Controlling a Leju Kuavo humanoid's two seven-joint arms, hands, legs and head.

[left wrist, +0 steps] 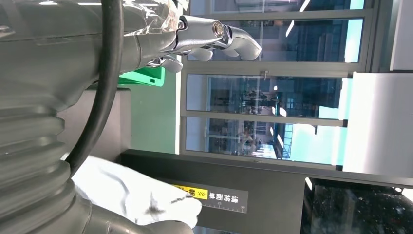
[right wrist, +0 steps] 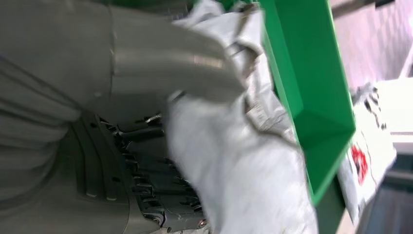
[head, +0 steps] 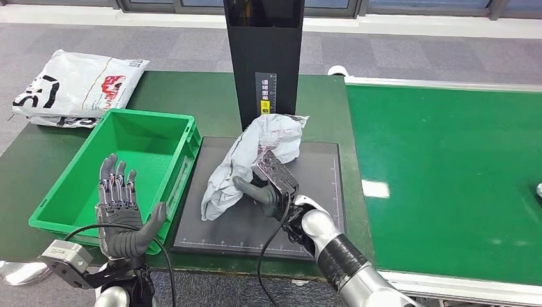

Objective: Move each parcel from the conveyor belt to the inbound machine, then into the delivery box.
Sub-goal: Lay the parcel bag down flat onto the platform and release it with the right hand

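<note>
Landmark: the inbound machine's dark platform (head: 319, 192), with its black column (head: 263, 57) at the far edge.

Far left of the platform, on the table beyond the green delivery box (head: 121, 173), lies a white printed bag (head: 77, 86). The box sits just beside the platform's left edge. Left hand (head: 121, 214) is raised over the box's near rim, fingers spread and upright, holding nothing.

On the platform's left half, in front of the column: a crumpled grey-white parcel (head: 255, 153). Right hand (head: 271, 185) grips the parcel, thumb and fingers wrapped into its folds; whether the parcel touches the platform cannot be told. Right wrist view: parcel (right wrist: 234, 161) next to the box wall (right wrist: 302, 73).

Right of the platform: the green conveyor belt (head: 447, 173).
</note>
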